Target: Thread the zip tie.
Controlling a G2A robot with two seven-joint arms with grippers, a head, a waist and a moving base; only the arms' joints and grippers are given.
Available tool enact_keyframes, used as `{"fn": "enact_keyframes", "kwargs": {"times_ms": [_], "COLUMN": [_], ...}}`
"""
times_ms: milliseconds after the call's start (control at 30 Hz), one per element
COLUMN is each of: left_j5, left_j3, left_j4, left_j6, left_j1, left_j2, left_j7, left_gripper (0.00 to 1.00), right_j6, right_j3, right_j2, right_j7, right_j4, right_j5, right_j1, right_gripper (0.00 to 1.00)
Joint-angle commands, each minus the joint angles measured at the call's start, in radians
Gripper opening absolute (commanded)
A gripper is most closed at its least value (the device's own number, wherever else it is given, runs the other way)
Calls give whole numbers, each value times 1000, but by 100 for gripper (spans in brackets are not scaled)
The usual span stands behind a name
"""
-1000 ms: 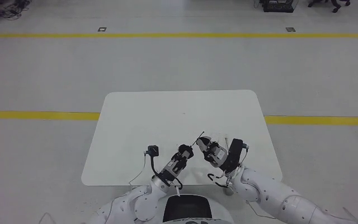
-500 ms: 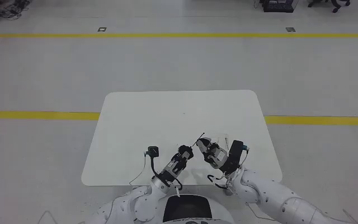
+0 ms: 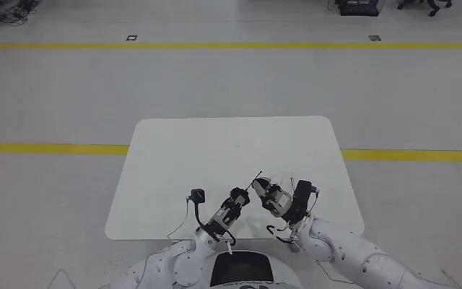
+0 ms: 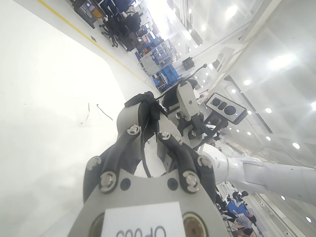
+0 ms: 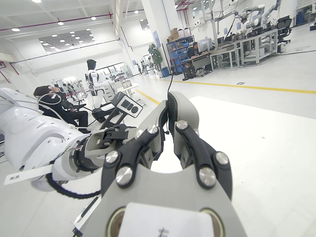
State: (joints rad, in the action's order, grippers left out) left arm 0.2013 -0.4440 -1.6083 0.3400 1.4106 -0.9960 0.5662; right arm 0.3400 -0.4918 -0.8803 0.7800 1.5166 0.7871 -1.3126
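Both arms are stationed over the near edge of the white surface [image 3: 216,148], close together and just right of its middle. The left hand [image 3: 237,195] lies just left of the right hand [image 3: 264,189], and the two are near each other but not seen to touch. The right hand is clamped: its two fingers [image 5: 180,109] are pressed together on the zip tie [image 5: 170,85], a thin black strip. The strip stands out well beyond the fingertips and ends in a small head, and a short stub shows on the palm side. In the top view this strip runs as a fine dark line from the hands toward the far right, raised above the surface. The left hand is likewise closed, dark-padded tips together on a black strip [image 4: 144,146] that passes back between the fingers and curves toward the palm. Whether this is the same tie cannot be told. The tie is thus held in the air between the hands, over the near part of the surface. Yellow floor lines [image 3: 65,149] cross beyond the surface.
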Motion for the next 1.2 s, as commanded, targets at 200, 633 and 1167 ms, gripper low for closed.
{"fn": "enact_keyframes", "kwargs": {"times_ms": [200, 633, 1167], "left_j5": [-2, -6, -15], "left_j3": [10, 25, 39], "left_j4": [-3, -3, -7], "left_j6": [0, 0, 0], "left_j1": [-5, -15, -25], "left_j2": [6, 14, 22], "left_j7": [11, 23, 31], "left_gripper": [0, 0, 0], "right_j6": [0, 0, 0], "right_j3": [-1, -19, -57], "right_j2": [-4, -8, -12], "right_j7": [-8, -14, -39], "right_j4": [-5, -12, -8], "right_j5": [3, 18, 58], "right_j1": [0, -13, -41], "right_gripper": [0, 0, 0]}}
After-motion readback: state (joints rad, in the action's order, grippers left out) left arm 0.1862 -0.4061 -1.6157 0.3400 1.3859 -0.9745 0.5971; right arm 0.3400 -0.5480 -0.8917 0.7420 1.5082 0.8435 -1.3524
